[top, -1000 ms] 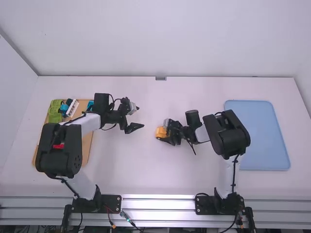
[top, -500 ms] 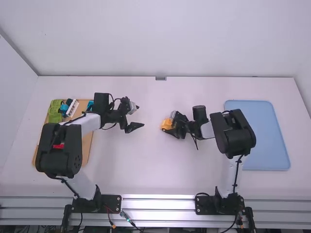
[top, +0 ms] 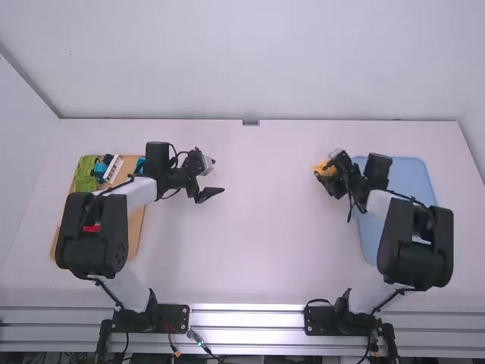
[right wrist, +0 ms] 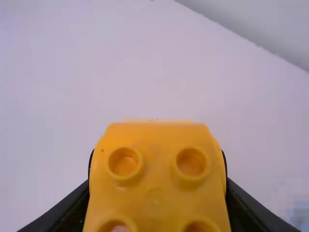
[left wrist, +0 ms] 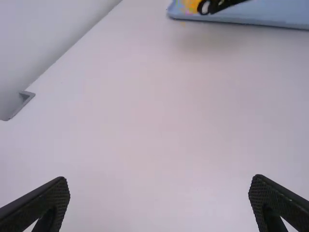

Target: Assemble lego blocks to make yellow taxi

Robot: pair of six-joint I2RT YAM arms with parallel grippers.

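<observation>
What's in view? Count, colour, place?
yellow block: one, yellow, in right tool
tray: one, blue, right
board: one, tan, left
green pieces: unclear, green, on board
blue pieces: several, blue, on board
white piece: one, white, on board
red piece: one, red, on board
bracket: one, grey, far edge
table: one, white, middle
walls: three, white, around table
arms: two, white and black, both sides
left tool: one, black, above table
right tool: one, black, by tray

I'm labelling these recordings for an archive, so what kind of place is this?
Probably a robotics lab workstation: two white-and-black robot arms bolted along a silvery metal rail, a plain white table, and bare white walls.
</observation>
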